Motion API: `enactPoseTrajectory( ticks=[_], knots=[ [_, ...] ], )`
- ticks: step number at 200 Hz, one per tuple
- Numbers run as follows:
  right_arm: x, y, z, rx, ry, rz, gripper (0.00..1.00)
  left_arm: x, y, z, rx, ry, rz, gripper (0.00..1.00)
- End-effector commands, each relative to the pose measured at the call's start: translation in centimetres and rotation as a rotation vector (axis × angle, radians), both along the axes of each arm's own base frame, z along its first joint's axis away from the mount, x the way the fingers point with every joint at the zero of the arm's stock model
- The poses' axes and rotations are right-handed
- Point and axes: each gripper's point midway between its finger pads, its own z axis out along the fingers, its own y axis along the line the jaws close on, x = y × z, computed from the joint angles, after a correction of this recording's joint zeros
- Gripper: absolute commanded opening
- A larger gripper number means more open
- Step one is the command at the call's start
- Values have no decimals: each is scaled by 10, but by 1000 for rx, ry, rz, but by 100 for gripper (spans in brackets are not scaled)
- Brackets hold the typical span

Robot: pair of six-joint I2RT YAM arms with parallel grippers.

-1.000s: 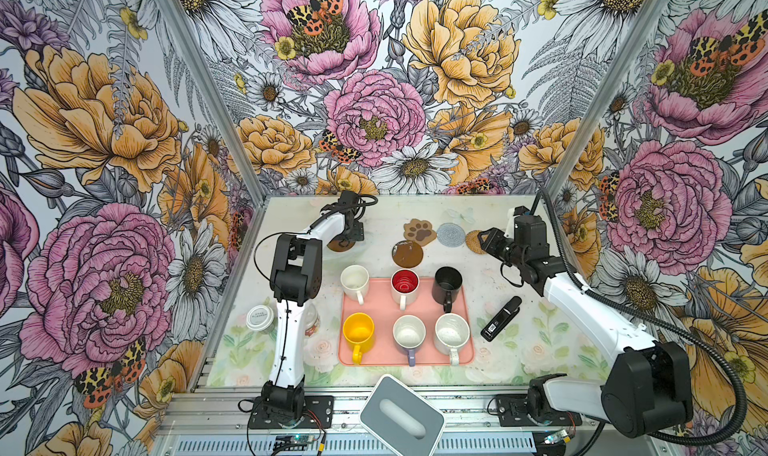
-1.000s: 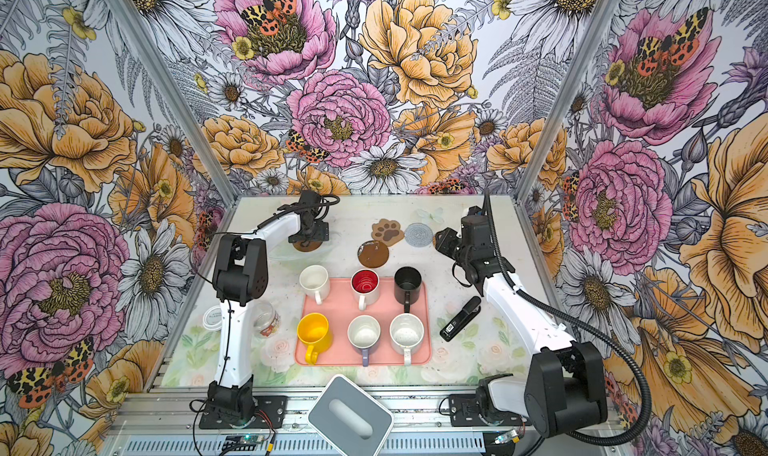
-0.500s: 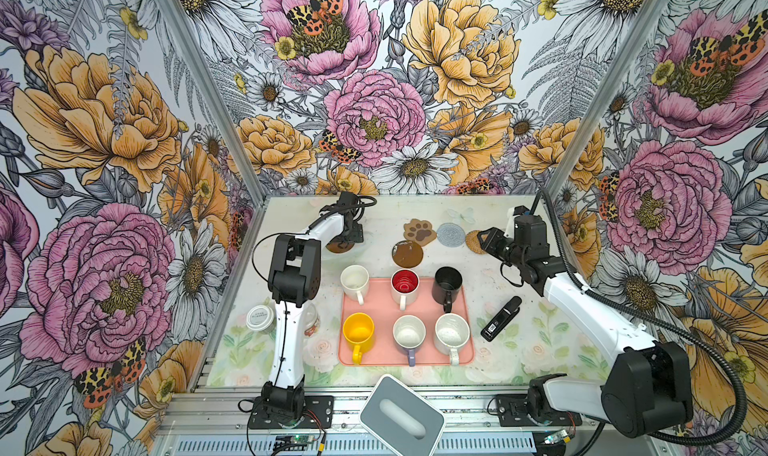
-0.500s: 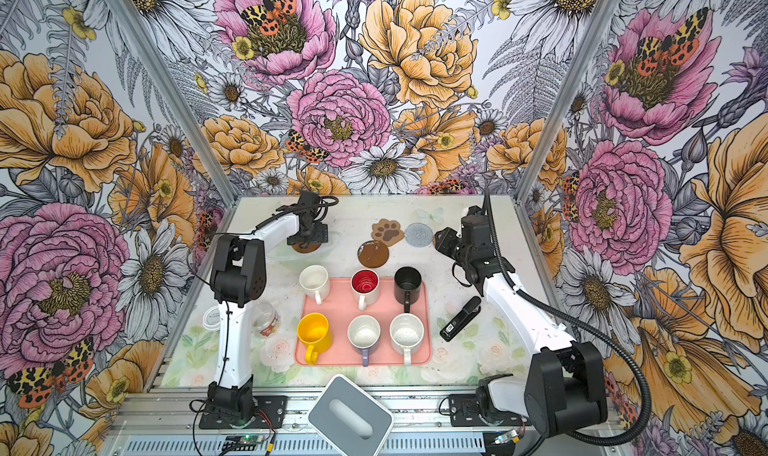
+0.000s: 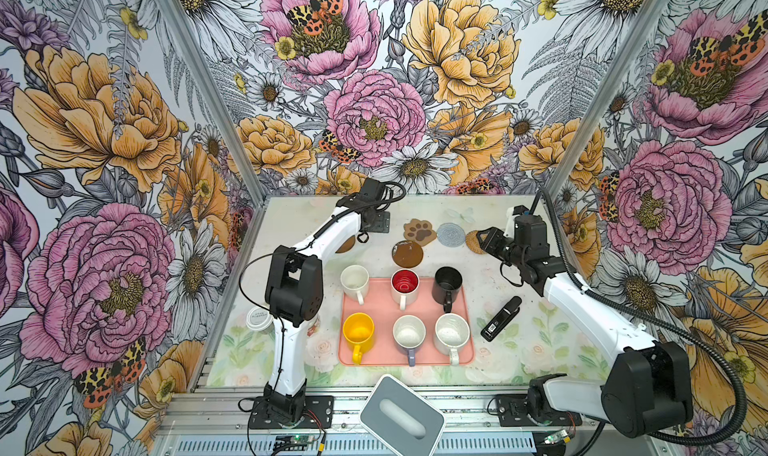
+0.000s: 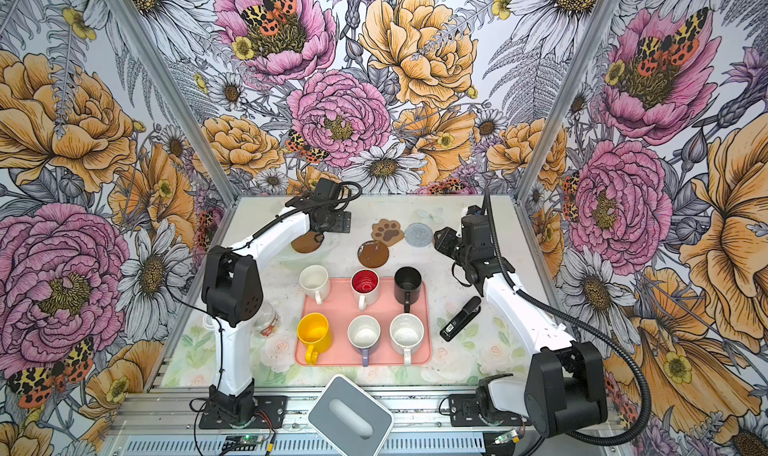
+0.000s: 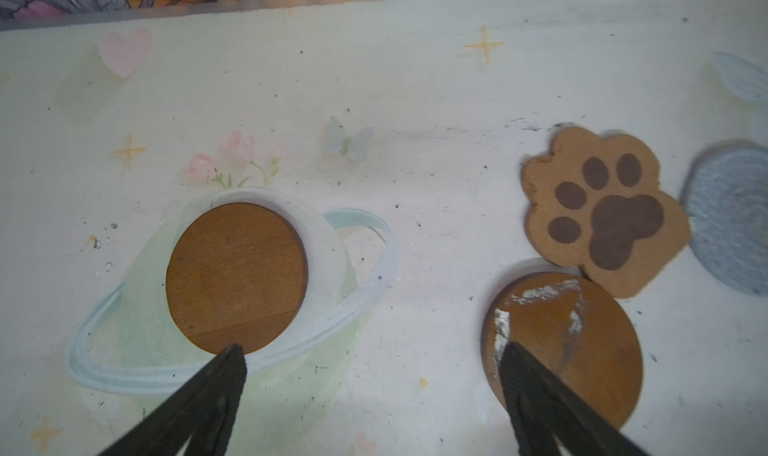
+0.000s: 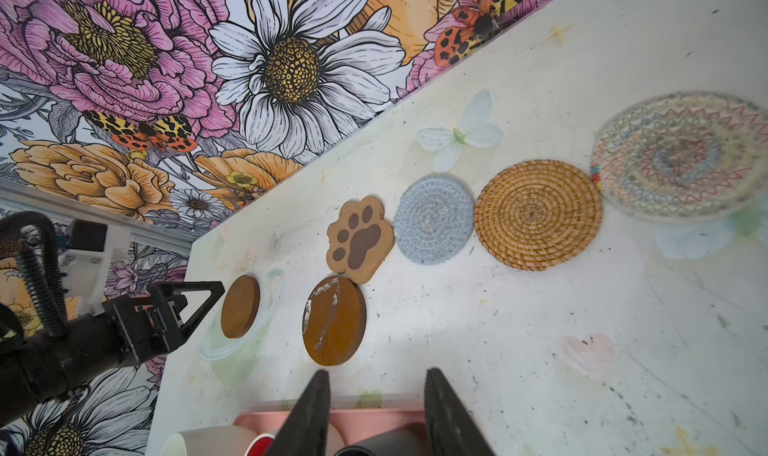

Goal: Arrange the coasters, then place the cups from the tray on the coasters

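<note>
1. We judge the coaster-arranging step to be in hand. The left gripper [image 7: 372, 350] hangs spread wide and empty over the plain brown wooden disc [image 7: 237, 277], which lies flat at centre left of the left wrist view.
2. The right gripper [image 8: 377, 375] stands parted with nothing between its fingers, at the bottom of the right wrist view.
3. The tan paw-print coaster [image 8: 360, 239], grey-blue woven round [image 8: 434, 219], tan rattan round [image 8: 538, 214] and multicoloured zigzag round [image 8: 681, 154] form a row rising toward the upper right. In both top views the paw's toes point toward the top.
4. The scuffed brown disc [image 8: 334, 321] sits below that row, touching the paw. The next move probably calls for pulling it clear.
5. The six handled mugs [image 5: 405, 283] wait on the salmon-pink tray [image 5: 382, 308], handles pointing toward the bottom.
</note>
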Motion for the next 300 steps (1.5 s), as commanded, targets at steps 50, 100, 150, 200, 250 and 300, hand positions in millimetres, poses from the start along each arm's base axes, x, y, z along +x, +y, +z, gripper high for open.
enactPoseTrajectory(
  ticks=[50, 100, 150, 200, 250, 300],
  knots=[
    [2, 1, -3, 2, -16, 11, 41, -44, -90, -16, 38, 59, -235, 99],
    [2, 0, -6, -4, -11, 13, 41, -56, -125, -48, 5, 136, -291, 99],
    [4, 1, -5, 12, -21, 27, 42, -59, -141, -81, 15, 201, -292, 99],
    [3, 0, -5, 25, -27, 33, 41, -56, -143, -97, 32, 220, -271, 99],
    [2, -5, -6, 31, -28, 23, 41, -54, -137, -116, 73, 241, -262, 97],
    [0, -11, -7, 36, -27, 5, 41, -47, -123, -129, 82, 259, -216, 96]
  ],
)
